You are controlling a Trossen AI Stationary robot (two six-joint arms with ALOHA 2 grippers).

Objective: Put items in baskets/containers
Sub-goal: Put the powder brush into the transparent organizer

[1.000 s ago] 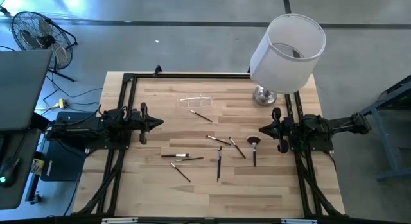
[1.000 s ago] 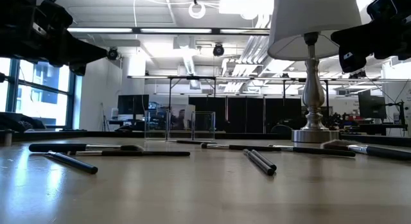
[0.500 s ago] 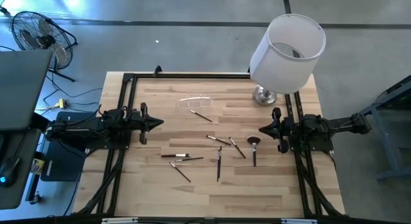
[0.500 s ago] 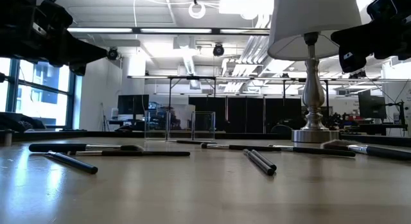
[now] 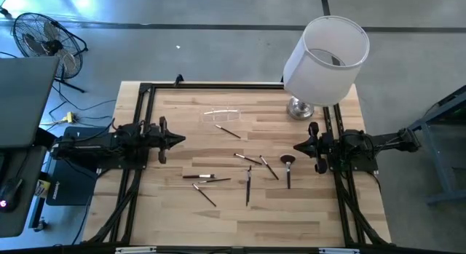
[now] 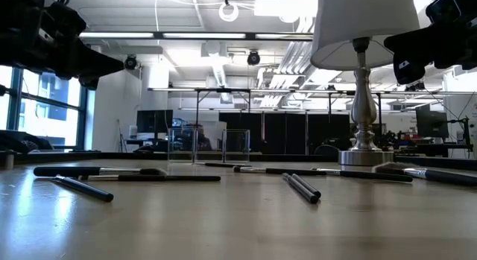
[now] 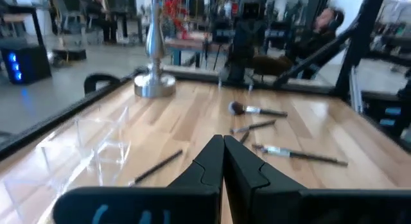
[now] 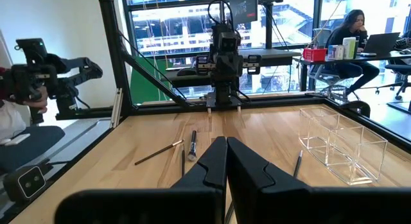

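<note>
Start step, nothing picked: slim dark-handled makeup brushes (image 5: pixel 247 185) are scattered mid-table, clear plastic holder (image 5: pixel 222 116) stands empty toward the far edge. Left gripper (image 5: pixel 177 140) and right gripper (image 5: pixel 299 146) are parked at the sides, fingers pressed together. Opening over one brush is judged the next move.

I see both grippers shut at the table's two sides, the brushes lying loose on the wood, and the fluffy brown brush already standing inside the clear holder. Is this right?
Not quite. The high view shows the fluffy brown brush lying flat on the table near the right gripper, well apart from the clear holder. The rest holds: the left gripper is also shut and the other brushes lie loose.
</note>
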